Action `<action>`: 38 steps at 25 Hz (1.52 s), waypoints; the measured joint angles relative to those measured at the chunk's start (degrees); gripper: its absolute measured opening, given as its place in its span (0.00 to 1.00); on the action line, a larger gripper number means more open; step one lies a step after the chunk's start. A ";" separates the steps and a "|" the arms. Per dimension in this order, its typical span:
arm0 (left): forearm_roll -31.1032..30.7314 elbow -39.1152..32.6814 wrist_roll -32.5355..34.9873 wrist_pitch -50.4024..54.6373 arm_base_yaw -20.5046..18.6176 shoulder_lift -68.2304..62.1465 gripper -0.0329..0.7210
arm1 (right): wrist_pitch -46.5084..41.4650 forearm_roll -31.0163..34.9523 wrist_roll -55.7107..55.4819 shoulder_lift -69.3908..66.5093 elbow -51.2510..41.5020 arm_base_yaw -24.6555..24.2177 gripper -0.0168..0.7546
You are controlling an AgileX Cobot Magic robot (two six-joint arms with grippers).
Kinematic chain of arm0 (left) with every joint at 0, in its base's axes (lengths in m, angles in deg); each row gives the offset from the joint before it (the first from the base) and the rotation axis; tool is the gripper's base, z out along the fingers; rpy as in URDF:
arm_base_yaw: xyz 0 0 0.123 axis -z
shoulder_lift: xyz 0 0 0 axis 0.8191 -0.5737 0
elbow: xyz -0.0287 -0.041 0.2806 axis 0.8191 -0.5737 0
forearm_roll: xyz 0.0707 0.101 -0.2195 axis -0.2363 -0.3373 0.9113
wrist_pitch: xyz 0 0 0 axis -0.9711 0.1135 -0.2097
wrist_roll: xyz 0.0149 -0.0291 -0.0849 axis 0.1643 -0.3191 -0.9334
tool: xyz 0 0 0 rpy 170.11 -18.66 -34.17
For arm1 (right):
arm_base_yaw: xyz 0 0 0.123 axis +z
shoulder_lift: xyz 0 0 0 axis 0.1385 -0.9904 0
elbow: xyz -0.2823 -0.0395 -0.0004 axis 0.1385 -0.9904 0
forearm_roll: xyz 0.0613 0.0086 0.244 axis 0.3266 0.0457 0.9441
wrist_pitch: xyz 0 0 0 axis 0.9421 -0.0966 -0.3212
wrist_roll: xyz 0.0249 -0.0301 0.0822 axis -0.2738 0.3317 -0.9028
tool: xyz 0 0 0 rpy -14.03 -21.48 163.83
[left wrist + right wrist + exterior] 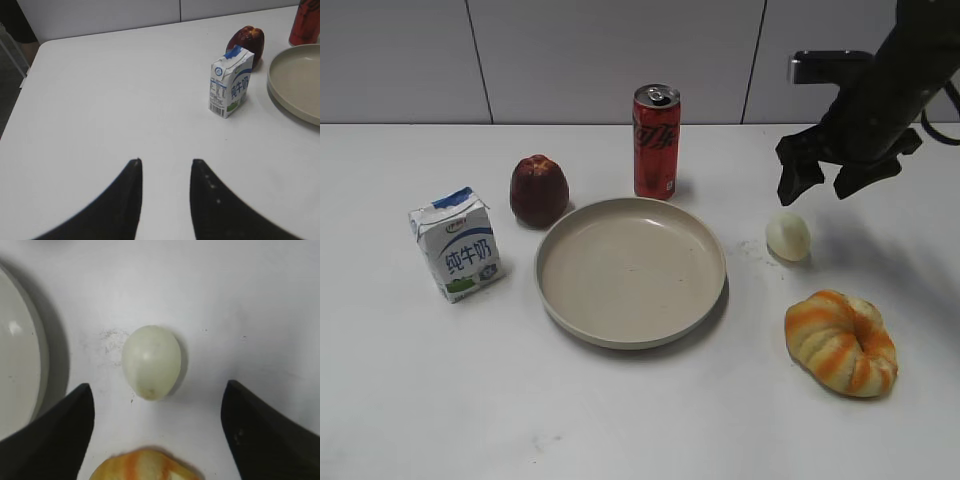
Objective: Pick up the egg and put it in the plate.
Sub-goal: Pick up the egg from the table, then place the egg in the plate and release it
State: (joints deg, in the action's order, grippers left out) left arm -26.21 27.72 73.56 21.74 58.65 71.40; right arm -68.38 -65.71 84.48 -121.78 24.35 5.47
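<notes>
Two labels read: Coca-Cola can (656,141), carton (456,244) "纯牛奶"; right gripper (825,182) spread wide above the egg (787,236).

White table (400,400) w/ plate (630,335), egg (787,236), bread (841,342), can (656,141), milk carton (457,243), apple (539,190).

A white table (620,420) fills most of the exterior view, with a grey panelled wall (570,55) across the top. At the left stands a small white-and-blue milk carton (456,243) printed with Chinese characters. Just right of it, higher in the frame, sits a dark red apple (538,189). A red Coca-Cola can (656,141) stands upright at upper centre. An orange-striped bread ring (840,342) lies at lower right.
</notes>
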 joint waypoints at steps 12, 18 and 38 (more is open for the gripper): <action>0.00 0.00 0.00 0.00 0.00 0.00 0.36 | 1.56 2.66 0.00 -10.00 2.66 0.00 0.75; 0.00 0.00 0.00 0.00 0.00 0.00 0.36 | 0.51 2.71 0.00 -10.37 4.12 0.00 0.62; 0.00 0.00 0.00 0.00 0.00 0.00 0.36 | -20.37 2.26 0.05 -10.72 26.62 17.00 0.62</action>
State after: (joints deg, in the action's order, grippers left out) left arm -26.21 27.72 73.56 21.74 58.65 71.40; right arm -88.75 -63.44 84.53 -132.50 50.97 22.47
